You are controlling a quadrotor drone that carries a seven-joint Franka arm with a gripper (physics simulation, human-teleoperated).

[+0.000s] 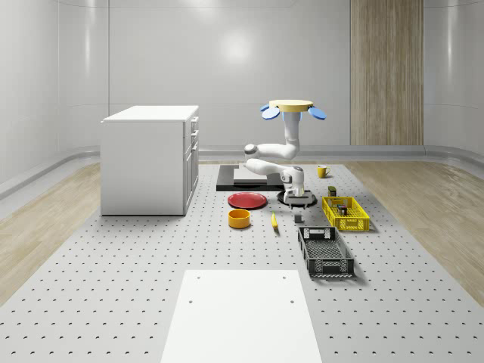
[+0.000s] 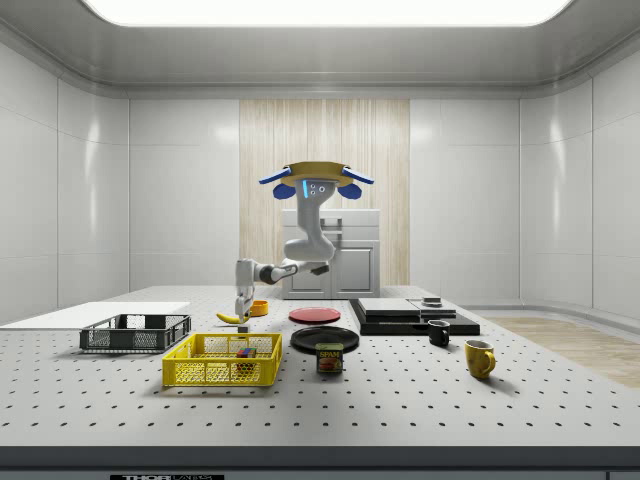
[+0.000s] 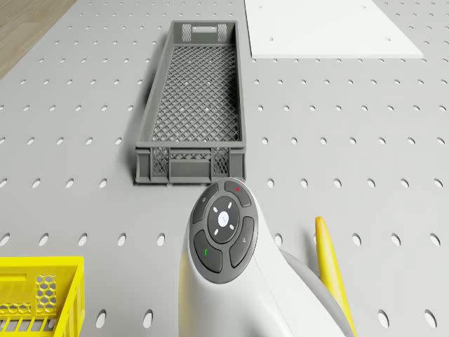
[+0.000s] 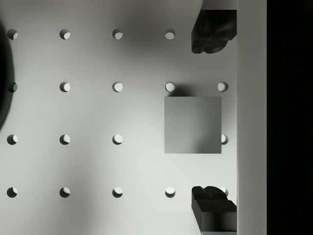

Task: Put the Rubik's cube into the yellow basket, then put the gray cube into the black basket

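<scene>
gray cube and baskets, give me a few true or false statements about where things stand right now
1. The gray cube lies on the table between the open fingers of the gripper. True.
2. The black basket already holds the gray cube. False: it is empty.
3. The Rubik's cube sits in the yellow basket. True.
4. The drone rests on the white cabinet. False: it hovers above the table, near the baskets.
</scene>
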